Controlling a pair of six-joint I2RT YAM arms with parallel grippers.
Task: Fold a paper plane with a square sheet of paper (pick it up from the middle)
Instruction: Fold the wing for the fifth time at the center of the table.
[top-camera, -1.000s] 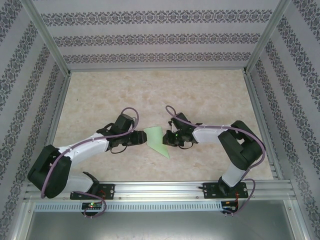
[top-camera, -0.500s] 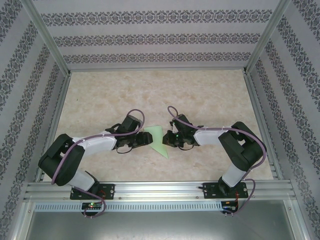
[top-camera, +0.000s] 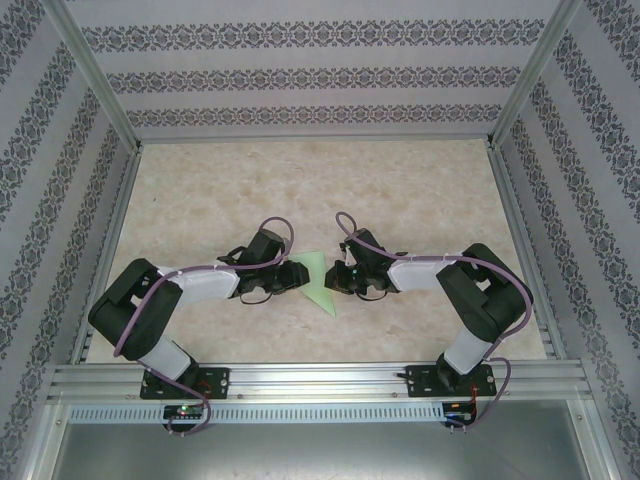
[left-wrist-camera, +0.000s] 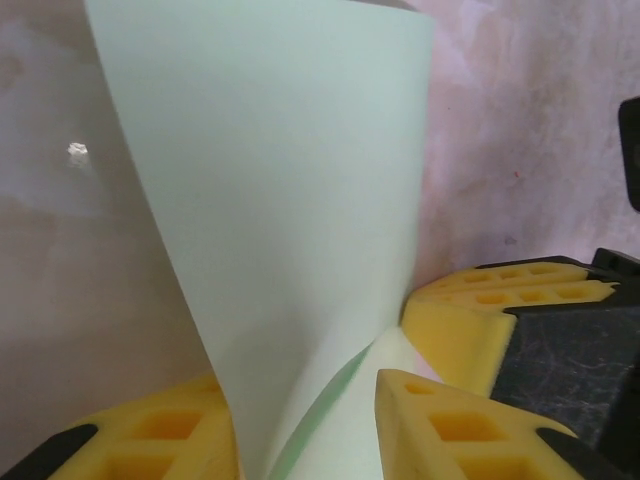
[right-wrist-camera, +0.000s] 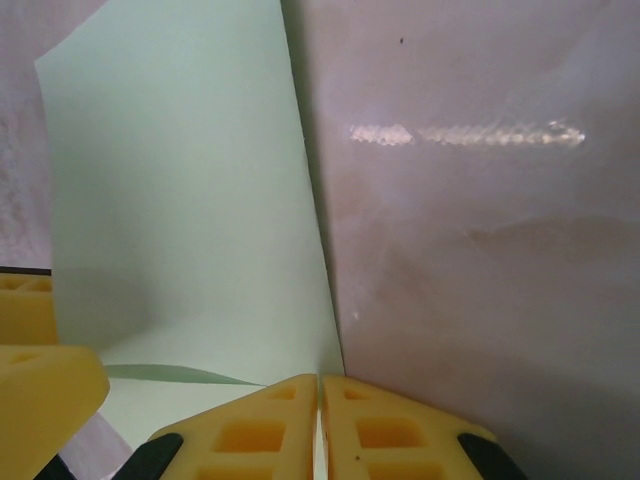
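Note:
The square sheet of paper (top-camera: 318, 276), pale green and creased into a pointed shape, lies mid-table between both grippers. My right gripper (top-camera: 336, 280) is shut on its right edge; in the right wrist view the pads (right-wrist-camera: 270, 425) of the right gripper (right-wrist-camera: 320, 425) meet on the paper (right-wrist-camera: 180, 200). My left gripper (top-camera: 297, 276) reaches in from the left. In the left wrist view a raised flap of the paper (left-wrist-camera: 280, 180) stands between the pads of the left gripper (left-wrist-camera: 305, 440), which are still apart. The flap leans on the left pad (left-wrist-camera: 150, 440).
The marble-patterned table (top-camera: 300, 180) is fenced by aluminium rails and patterned walls (top-camera: 300, 80). The other arm's yellow finger (left-wrist-camera: 500, 310) sits close on the right in the left wrist view, so both grippers crowd the same spot.
My left arm has slid right until its fingers straddle the paper's left part, and its jaws have narrowed. The right gripper has stayed shut in place.

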